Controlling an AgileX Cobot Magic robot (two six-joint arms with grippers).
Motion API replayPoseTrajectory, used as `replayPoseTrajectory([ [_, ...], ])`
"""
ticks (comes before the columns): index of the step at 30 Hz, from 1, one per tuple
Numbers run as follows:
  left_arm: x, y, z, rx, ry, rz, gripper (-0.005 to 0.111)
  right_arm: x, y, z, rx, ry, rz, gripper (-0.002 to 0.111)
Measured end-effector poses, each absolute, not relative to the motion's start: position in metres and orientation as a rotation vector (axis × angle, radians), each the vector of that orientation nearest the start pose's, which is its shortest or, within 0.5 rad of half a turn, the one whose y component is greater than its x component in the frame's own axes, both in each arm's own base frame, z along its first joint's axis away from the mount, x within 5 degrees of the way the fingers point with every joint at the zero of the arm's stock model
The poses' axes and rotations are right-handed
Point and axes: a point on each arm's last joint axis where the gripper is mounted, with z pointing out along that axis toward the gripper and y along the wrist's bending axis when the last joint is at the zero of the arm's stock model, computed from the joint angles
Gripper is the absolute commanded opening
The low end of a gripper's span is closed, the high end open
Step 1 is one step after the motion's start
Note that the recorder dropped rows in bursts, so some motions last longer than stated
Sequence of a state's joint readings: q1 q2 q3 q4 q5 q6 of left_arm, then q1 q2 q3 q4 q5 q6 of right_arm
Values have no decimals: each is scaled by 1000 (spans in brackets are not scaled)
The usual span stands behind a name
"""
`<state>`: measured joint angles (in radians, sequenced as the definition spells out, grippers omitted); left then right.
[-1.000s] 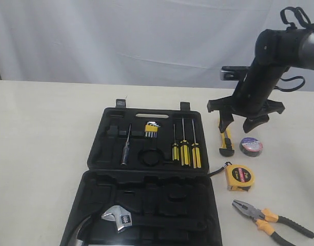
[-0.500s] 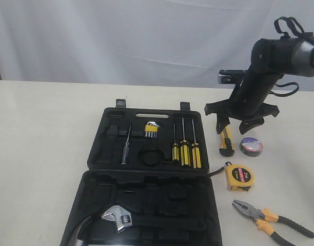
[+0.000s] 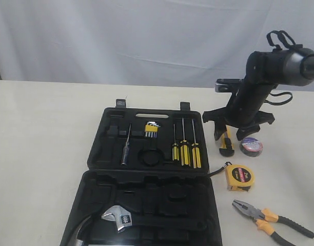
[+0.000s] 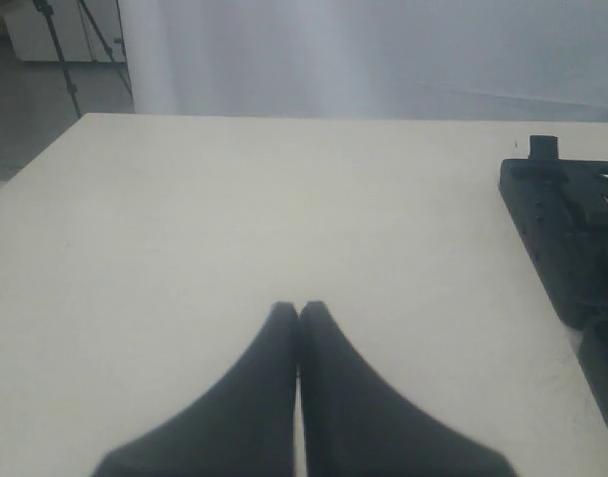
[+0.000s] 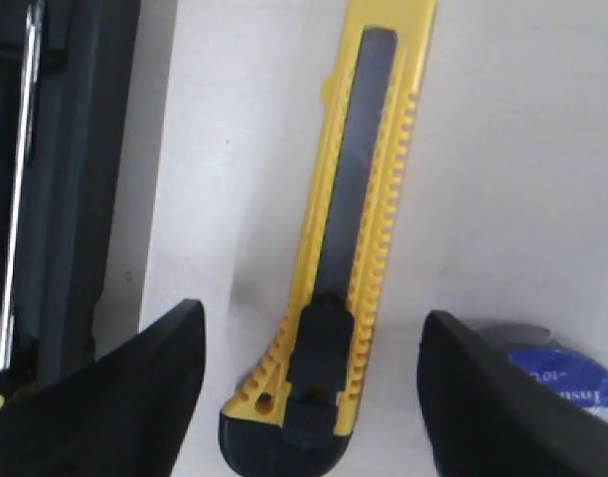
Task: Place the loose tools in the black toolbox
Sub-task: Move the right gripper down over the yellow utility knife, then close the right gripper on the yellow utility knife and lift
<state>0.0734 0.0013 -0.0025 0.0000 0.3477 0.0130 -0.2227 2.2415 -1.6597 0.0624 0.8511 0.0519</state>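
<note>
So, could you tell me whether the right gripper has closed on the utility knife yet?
No, the right gripper stands open, its jaws well apart on either side of the utility knife.

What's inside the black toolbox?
Yellow-handled screwdrivers, hex keys, a slim silver screwdriver and a silver adjustable wrench sit in the black toolbox. Its lower edge runs off the picture, so that part is unseen.

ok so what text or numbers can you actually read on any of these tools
"Insu" and "10": fragments on the tape roll label, cut off at the picture's edge.
Tape measure: label print too blurred to read.
Adjustable wrench: jaw markings too small to read.
Utility knife: no text visible.
</note>
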Motion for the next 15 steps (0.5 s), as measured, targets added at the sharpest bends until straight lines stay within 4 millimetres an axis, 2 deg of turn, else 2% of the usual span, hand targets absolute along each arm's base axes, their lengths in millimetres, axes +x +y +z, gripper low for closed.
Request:
replayPoseTrajectory([
  [4, 53, 4, 183, -55, 1830, 61, 0, 447, -97, 125, 453, 2889, 48, 60],
  [15, 53, 4, 183, -55, 1830, 61, 0, 449, -96, 123, 467, 2873, 67, 60],
])
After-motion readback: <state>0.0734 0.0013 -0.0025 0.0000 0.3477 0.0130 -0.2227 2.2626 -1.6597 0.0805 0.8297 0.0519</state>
